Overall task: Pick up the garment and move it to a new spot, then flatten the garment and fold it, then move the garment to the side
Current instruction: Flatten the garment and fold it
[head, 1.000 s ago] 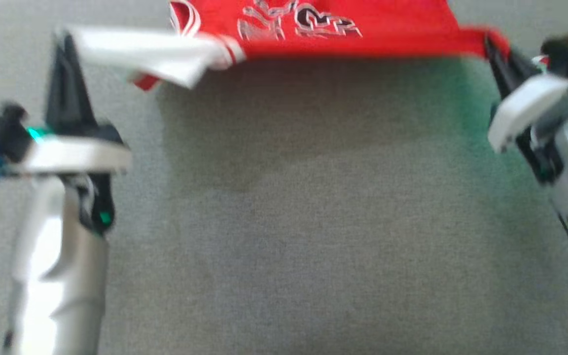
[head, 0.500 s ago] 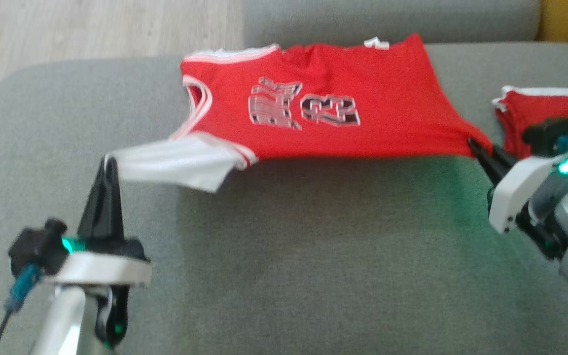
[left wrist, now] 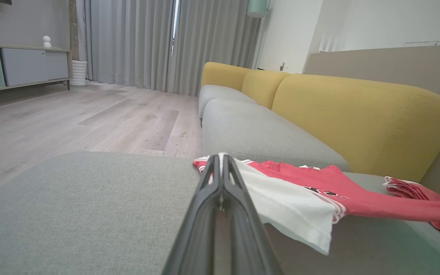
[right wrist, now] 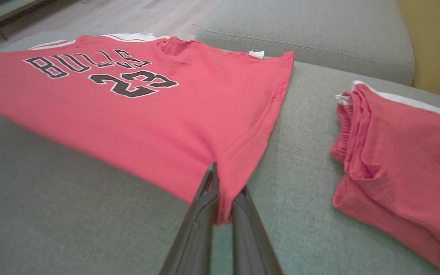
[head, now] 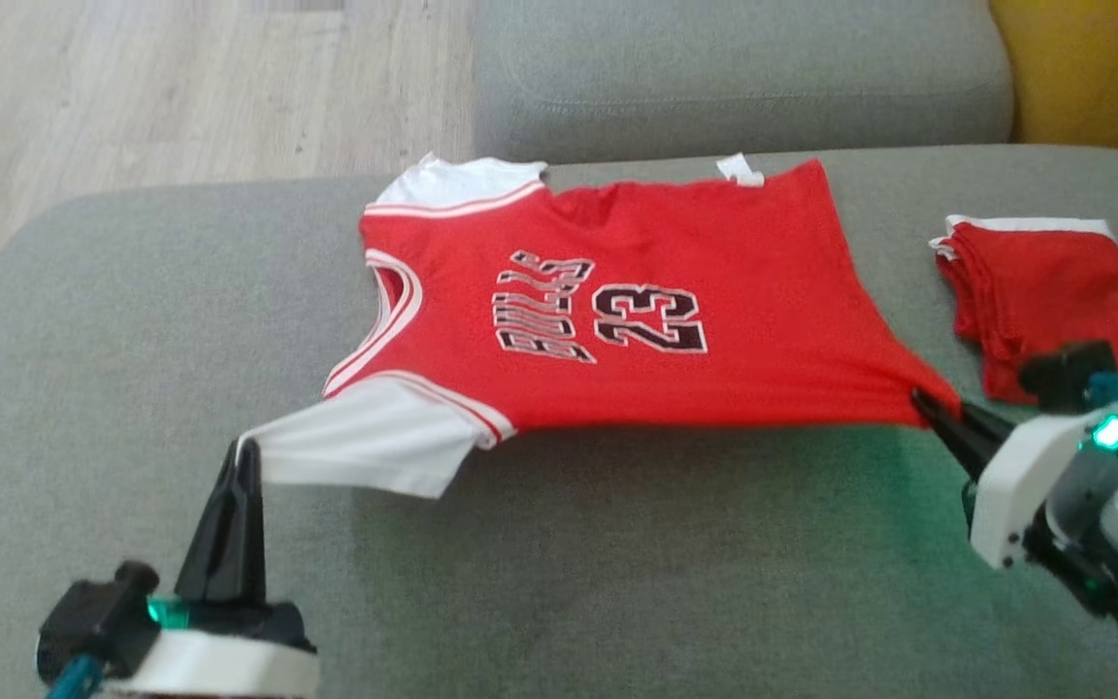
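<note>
- Jersey [head: 637, 320]: red, white trim, print "BULLS 23" facing up. It lies spread on the grey seat [head: 617, 582], roughly mid-seat, collar end toward the robot's left.
- The far edge rests on the seat. The near edge is raised off it, pulled taut in a nearly straight line between the two grippers, with a shadow on the seat below that edge.
- Left gripper [head: 246, 449]: fingers pressed together, pinching the outer edge of the white sleeve [head: 375, 451]. In the left wrist view the finger tips meet with white cloth right at them, and the sleeve hangs loose to one side.
- Right gripper [head: 920, 398]: pinching the red hem corner [head: 908, 383]. In the right wrist view the corner runs down between the two fingers, which have only a thin gap below the pinch point. The cloth fans out from the tips across the seat.
- The grippers are well apart, at opposite ends of the near edge, both low over the seat.
- Folded red cloth [head: 1044, 291] with a white band: lies flat on the seat on the robot's right, beside the hem end of the jersey and not touching it. The right gripper's wrist is just in front of it in the head view.
- Surroundings: a second grey cushion [head: 743, 78] beyond the jersey, a yellow backrest [left wrist: 357, 110] at far right, and a wood floor [head: 132, 87] to the left.
</note>
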Controlling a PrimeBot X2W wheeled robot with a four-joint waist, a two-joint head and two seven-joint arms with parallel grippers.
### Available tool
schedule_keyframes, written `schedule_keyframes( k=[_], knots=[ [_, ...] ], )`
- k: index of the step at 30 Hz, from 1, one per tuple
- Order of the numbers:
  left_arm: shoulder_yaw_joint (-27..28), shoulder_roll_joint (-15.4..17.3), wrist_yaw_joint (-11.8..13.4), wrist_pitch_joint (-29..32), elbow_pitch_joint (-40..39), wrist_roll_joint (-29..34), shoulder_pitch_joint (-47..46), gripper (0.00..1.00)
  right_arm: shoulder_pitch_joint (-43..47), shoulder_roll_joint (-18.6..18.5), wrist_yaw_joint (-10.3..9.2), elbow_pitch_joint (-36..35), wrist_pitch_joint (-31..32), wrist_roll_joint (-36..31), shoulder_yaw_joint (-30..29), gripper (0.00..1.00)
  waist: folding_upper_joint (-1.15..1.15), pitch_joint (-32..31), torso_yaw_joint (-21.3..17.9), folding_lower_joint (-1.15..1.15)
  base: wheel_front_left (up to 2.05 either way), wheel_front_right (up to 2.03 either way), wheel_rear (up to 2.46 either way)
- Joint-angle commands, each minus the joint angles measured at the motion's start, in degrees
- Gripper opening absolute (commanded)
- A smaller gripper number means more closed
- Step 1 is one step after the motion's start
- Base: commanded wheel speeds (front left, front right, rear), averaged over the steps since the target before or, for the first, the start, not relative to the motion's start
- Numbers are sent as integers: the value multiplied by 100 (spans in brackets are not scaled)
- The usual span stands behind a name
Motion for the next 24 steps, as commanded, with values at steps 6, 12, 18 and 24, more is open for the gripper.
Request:
schedule_keyframes(
  k=[6,12,18,24],
  knots=[
    [146,83,171,59,-710,44,277,0,428,-424,-5,-549,205,120,-260,0,0,-126,-13,0,0,0,0],
    [89,61,247,99,-906,81,277,0,662,-447,-5,-856,359,19,-625,0,0,-87,-15,0,0,0,0],
    [60,112,233,133,-751,120,-77,0,611,-300,-5,-1064,497,-247,-981,0,0,166,-20,0,0,0,0],
    [-1,261,153,282,-355,214,-673,0,387,-147,-5,-1140,698,-553,-1273,0,0,559,-5,0,0,0,0]
  ],
)
